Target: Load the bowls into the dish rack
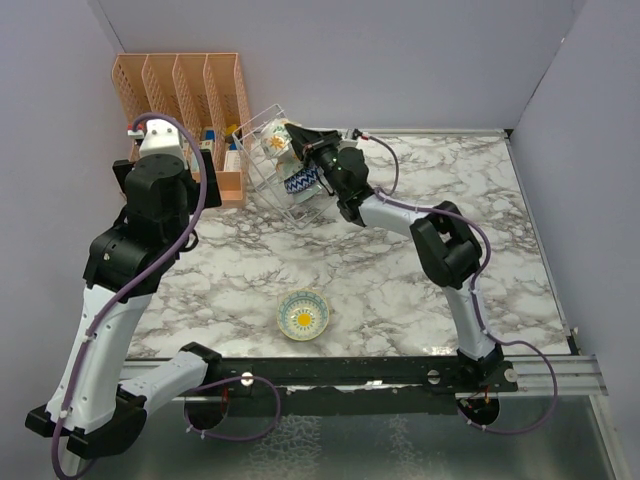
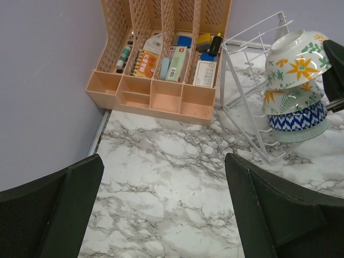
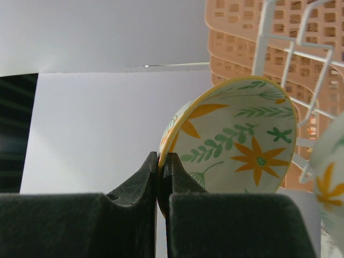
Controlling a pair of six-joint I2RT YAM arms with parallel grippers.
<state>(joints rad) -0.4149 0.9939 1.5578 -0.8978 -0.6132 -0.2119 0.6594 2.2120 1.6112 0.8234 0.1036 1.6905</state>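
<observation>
Both arms share one build: white links between bulky black joint housings, each trailed by a looping purple cable [image 1: 204, 188]. The left arm [image 1: 130, 260] fills the overhead view's eight o'clock, the right arm [image 1: 445, 250] its three o'clock. The left gripper [image 2: 164, 161] has matte black, wedge-shaped fingers [image 2: 279, 215]; the cable ends seem red-tipped.

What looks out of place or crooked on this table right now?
The dish rack looks tipped and skewed beside the orange organizer, not square to it, while the right fingers pinch a floral bowl by its rim there. A lone bowl sits near the front edge.
</observation>
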